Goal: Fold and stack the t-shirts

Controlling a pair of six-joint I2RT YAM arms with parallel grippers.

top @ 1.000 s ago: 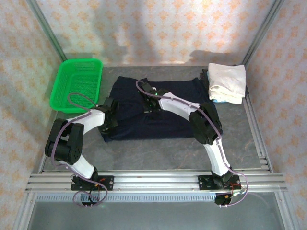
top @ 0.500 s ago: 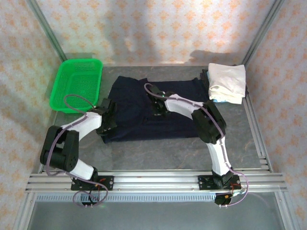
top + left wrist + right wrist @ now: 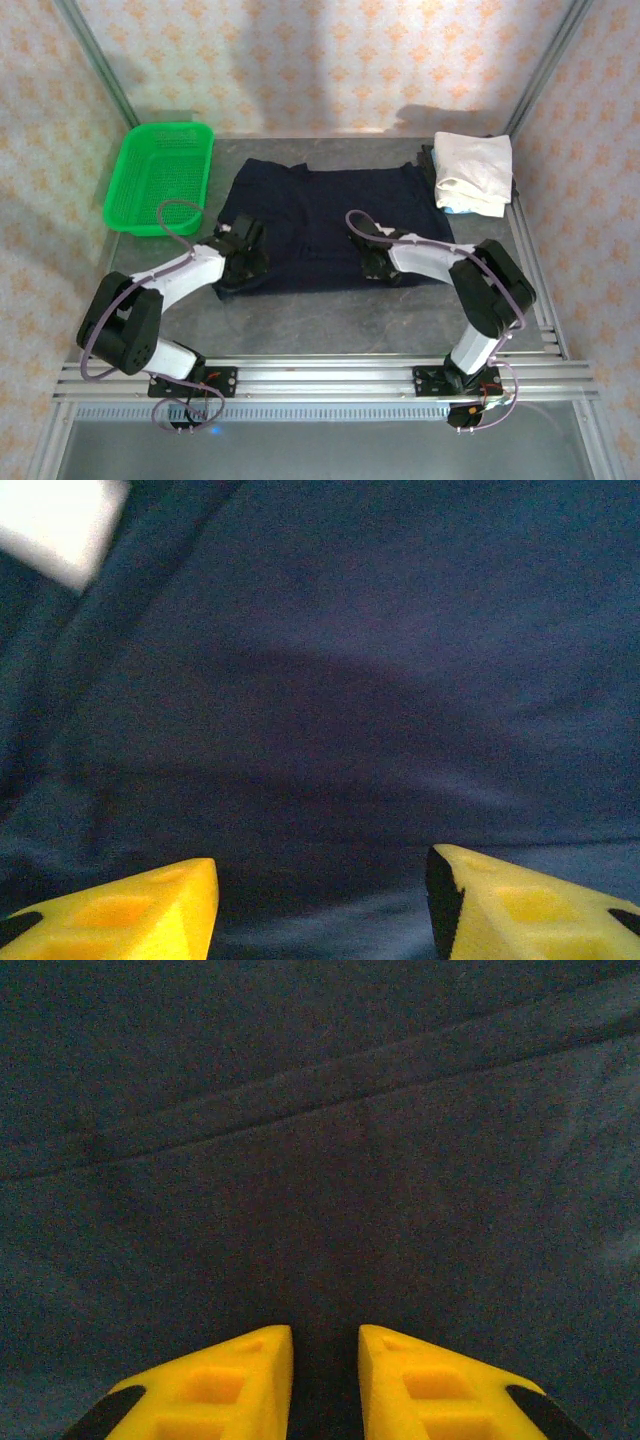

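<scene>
The navy shirt (image 3: pixel 320 210) lies left-right mid-frame, its lower edge under the left fingers (image 3: pixel 130 915), spread wide, and the right fingers (image 3: pixel 215 1380), nearly together; I cannot tell whether they grip cloth.

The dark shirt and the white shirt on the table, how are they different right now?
The navy t-shirt lies spread out flat in the middle of the table; the white t-shirt is a folded bundle in the far right corner. The navy one covers far more table than the white one. The left claw and right claw are both over the navy shirt, none at the white one. Both are soft cloth.
</scene>
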